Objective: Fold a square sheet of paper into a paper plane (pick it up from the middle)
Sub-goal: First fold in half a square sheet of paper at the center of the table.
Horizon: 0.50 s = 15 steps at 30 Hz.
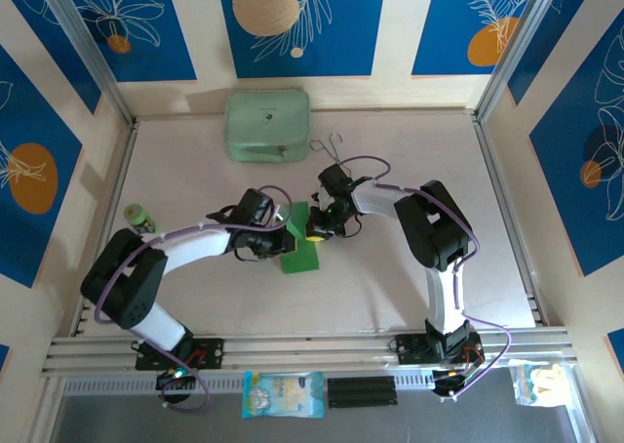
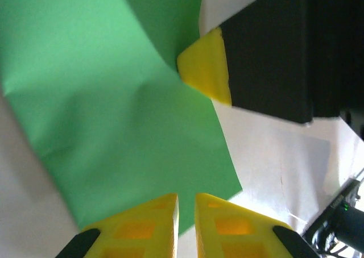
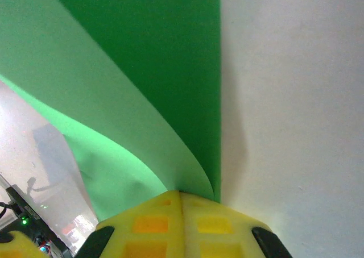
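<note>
The sheet of paper [image 1: 302,254] is in the middle of the tabletop [image 1: 390,302], bright green, with both arms bent inward and their claws meeting over it. It lies well clear of the pale mint case [image 1: 268,126] at the far edge and of the wire tongs [image 1: 331,148] just beside that case.

The right claw [image 3: 181,211] is closed tight, its two yellow fingers pressed together with no gap, and it pinches the paper [image 3: 142,70] where one layer curls over and drops down to meet the flat part below. That curl rises away from the fingers like a soft, unpressed fold. Bare white tabletop [image 3: 296,99] runs alongside the paper's straight edge.

The left claw [image 2: 186,215] is almost closed, with just a thin slit between its yellow fingers. The lower edge of the paper [image 2: 114,99] runs down to that slit, but I cannot tell whether the fingers really nip it or only sit at it. From this side the sheet looks rumpled, with a shallow dent near its middle. The right claw's yellow fingertip [image 2: 206,65] touches the paper's far edge, the black body of that claw behind it.

From above, the left claw [image 1: 281,230] sits at the paper's left side and the right claw [image 1: 314,233] at its upper right.
</note>
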Available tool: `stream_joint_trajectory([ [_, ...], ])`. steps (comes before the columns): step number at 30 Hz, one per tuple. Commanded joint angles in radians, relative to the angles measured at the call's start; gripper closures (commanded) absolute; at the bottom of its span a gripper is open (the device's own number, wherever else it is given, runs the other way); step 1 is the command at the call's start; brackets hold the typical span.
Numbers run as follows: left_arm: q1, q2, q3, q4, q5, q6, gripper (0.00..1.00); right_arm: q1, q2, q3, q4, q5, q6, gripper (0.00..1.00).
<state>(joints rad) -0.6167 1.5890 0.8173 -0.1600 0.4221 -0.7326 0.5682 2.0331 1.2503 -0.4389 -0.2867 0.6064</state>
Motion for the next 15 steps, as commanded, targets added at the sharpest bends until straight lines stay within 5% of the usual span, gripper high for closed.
stream_joint_trajectory([
  [1,-0.032,0.065,0.016,-0.013,-0.022,0.002,0.84,-0.025,0.141,-0.081,-0.13,0.287,0.015,0.98],
  [15,-0.068,-0.021,-0.205,-0.157,-0.025,0.044,0.87,-0.039,0.161,-0.091,-0.123,0.294,0.0,0.98],
])
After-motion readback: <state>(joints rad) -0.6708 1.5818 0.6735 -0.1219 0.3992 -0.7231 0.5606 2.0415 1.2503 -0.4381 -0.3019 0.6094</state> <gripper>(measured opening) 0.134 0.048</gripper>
